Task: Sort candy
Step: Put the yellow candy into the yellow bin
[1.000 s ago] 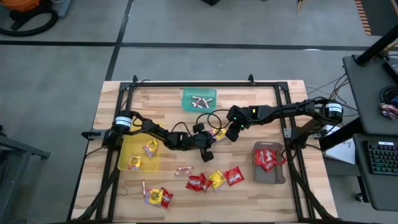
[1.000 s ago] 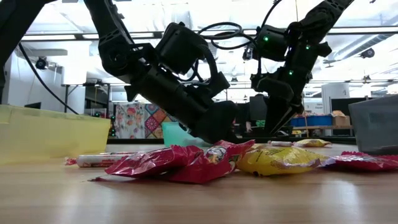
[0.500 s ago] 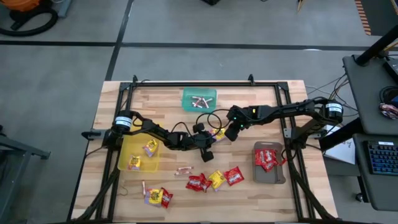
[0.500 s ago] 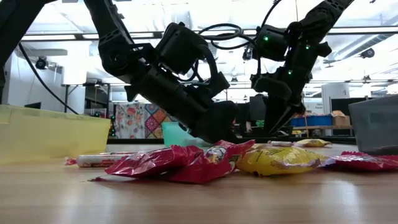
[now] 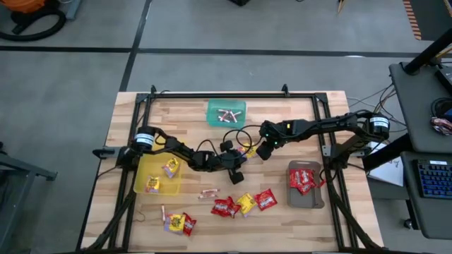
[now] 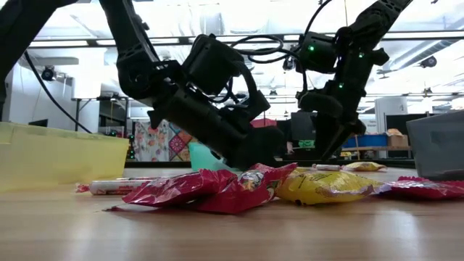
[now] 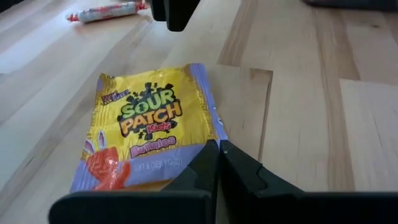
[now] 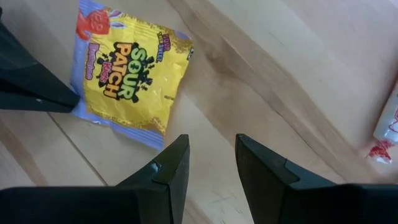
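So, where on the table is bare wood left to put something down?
Bare wood lies between the green tray and the table's right rail, and along the near edge right of the red packets. The middle is crowded: both claws meet over a yellow packet.

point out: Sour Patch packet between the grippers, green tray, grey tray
Sour Patch packet (image 8: 127, 71): right wrist view, printed front.
green tray (image 5: 212, 115): high view, bare floor by left wall.
grey tray (image 5: 307, 199): high view, bare near end.
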`<state>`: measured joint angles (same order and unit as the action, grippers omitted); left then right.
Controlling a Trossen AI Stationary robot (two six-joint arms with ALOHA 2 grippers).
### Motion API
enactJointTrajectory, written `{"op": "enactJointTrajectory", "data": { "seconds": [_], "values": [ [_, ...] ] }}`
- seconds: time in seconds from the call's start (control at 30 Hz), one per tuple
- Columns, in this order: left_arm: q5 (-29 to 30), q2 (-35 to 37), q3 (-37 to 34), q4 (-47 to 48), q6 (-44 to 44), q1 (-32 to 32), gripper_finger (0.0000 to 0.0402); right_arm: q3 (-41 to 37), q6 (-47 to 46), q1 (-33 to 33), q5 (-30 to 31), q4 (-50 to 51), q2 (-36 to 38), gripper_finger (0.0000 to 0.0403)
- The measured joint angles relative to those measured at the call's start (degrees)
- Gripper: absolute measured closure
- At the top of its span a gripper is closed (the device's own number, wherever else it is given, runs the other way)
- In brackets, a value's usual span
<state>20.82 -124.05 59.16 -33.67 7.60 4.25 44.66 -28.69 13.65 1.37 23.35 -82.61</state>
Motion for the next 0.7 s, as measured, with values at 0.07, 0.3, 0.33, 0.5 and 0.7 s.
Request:
{"op": "enactJointTrajectory", "data": {
  "seconds": [0.07,0.3,0.33,0.5,0.7],
  "values": [
    [0.0,0.0,0.0,-0.2,0.0,0.0,0.0402,0.0,0.0,0.0,0.0,-0.1,0.0,0.0280],
    [-0.3,-0.1,0.0,-0.3,-0.4,-0.1,0.0402,-1.1,0.0,0.0,0.1,-3.6,0.0,0.0280],
    [-0.2,-0.2,0.0,-0.4,-0.4,-0.1,0.0402,-1.7,0.0,0.0,-0.1,-5.1,0.0,0.0280],
    [-0.2,-0.4,0.0,-0.5,-0.3,-0.2,0.0402,-5.1,-0.9,0.2,-0.4,-15.0,0.0,0.0280],
    [-0.1,-1.4,0.1,-1.1,0.5,-0.2,0.0402,-7.9,-2.3,0.3,-0.4,-24.3,0.0,0.0280]
  ]
}}
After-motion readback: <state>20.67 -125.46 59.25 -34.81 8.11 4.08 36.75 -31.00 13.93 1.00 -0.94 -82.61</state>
